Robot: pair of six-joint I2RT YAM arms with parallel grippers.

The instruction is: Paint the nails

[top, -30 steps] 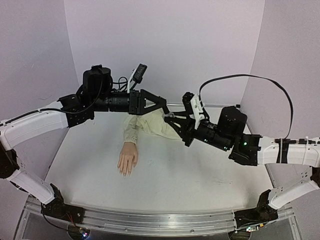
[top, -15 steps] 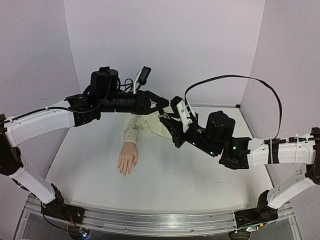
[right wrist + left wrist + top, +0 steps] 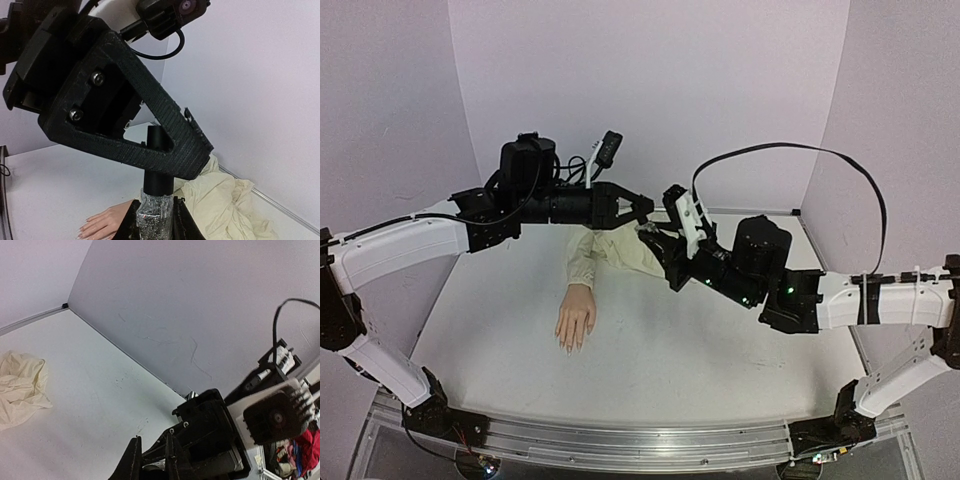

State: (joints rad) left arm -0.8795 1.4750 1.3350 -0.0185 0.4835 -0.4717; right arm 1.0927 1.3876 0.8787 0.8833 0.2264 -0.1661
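My right gripper (image 3: 155,204) is shut on a small glittery polish bottle (image 3: 157,220) and holds it upright above the table. The bottle's black cap (image 3: 159,172) stands between the fingers (image 3: 150,132) of my left gripper (image 3: 642,208), which is shut on the cap. In the left wrist view the left gripper (image 3: 152,449) shows narrow jaws, with the right gripper's black body (image 3: 215,432) just behind. The pale mannequin hand (image 3: 575,318) lies palm down below, its nails (image 3: 82,231) pointing toward the near edge. Its cream sleeve (image 3: 610,250) is bunched behind it.
Lilac walls close in the white table (image 3: 670,350) at the back and on both sides. The two arms meet in mid-air over the sleeve (image 3: 227,205). A black cable (image 3: 790,150) loops above the right arm.
The left gripper's jaws have stayed shut on the bottle's cap. The right arm has shifted slightly left.
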